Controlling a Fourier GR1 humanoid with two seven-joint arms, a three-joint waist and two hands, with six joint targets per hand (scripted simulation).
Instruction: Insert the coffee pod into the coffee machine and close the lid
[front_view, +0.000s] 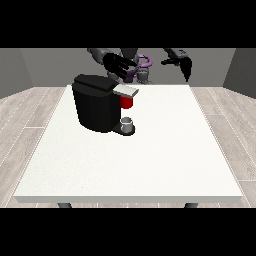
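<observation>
The hand at the view's left (118, 63) hovers fingers spread, with the black coffee machine (96, 104) right below it. A red thing at the machine (127, 102) and a grey cup sit lower. The hand at the view's right (185, 66) hangs well apart, fingers straight, above the white table (150, 160).

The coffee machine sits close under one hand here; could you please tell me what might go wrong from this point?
1. The hand at the view's left hangs with fingers spread just above the coffee machine; coming down, it could knock the grey lid or shove the machine.
2. A grey cup sits on the machine's base below a red thing at the machine; that gap looks tight for fingers.
</observation>
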